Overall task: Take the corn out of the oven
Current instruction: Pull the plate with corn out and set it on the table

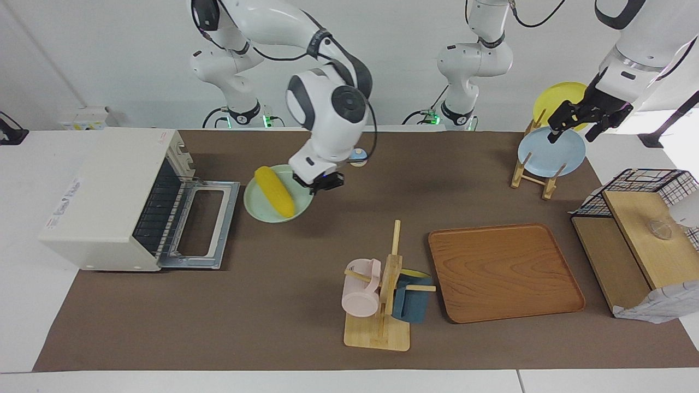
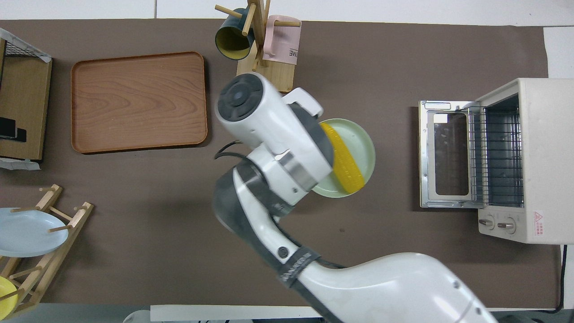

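- In the overhead view the right arm's wrist and forearm cover the right gripper [image 1: 319,184] entirely, along with part of the green plate [image 2: 358,139] and one end of the corn [image 2: 344,157].
- From the facing view the right gripper is at the green plate's edge, beside the corn and not touching it; whether its fingers are spread or pressed together cannot be told.
- The left gripper [image 1: 580,126] is up in the air over the dish rack [image 1: 532,172] at the left arm's end of the table, in front of the blue plate [image 1: 551,155] and the yellow plate [image 1: 557,98]; its dark fingers stand apart with nothing between them, and the arm waits there.
- The overhead view cuts off the dish rack and the wire basket [image 1: 639,188] at its edge.
- The corn is a bright yellow, tapered cob with fine rows of kernels and a smooth, toy-like surface.
- It lies flat and slantwise on the pale green plate, outside the oven [image 1: 109,191], above the brown mat in front of the oven's door [image 1: 199,224].
- The oven is cream-white and boxy; its glass door is folded down flat onto the table and the wire rack inside shows bare.
- A wooden tray [image 1: 505,273] and a mug stand [image 1: 382,305] with a pink mug [image 1: 360,292] and a dark blue mug [image 1: 412,303] sit farther from the robots.
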{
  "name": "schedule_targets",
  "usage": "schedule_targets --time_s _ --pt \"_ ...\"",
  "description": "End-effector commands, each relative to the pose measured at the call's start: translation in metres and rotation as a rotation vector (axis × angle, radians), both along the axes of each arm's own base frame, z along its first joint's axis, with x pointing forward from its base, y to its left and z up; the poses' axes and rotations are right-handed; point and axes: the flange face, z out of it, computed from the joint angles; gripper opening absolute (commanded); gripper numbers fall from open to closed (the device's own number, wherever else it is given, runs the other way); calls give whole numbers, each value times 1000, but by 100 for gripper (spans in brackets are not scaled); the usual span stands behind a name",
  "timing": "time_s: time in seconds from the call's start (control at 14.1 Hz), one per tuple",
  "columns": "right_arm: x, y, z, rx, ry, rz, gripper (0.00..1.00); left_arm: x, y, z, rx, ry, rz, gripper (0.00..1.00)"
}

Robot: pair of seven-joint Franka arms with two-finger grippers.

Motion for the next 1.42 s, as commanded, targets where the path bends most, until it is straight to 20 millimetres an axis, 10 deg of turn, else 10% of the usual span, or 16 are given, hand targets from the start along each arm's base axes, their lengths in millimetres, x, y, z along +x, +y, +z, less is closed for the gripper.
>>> schedule_targets --time_s 0.0,0.28,0.5,0.78,0.99,1.35 --pt "-9 60 -22 95 -39 -45 0 -5 2 1 19 7 -13 100" --pt "-14 80 -46 242 -53 -89 5 -10 5 2 17 12 10 100" --pt "-12 74 -59 253 -57 -114 54 -21 10 -12 15 38 21 100" --pt "14 62 -8 315 -128 -133 67 -25 0 -29 15 35 54 100" --pt "58 -47 56 247 -84 -101 60 -27 -50 -74 21 17 82 100" --pt "59 -254 13 195 16 -55 22 -35 -172 -149 1 -37 187 100"
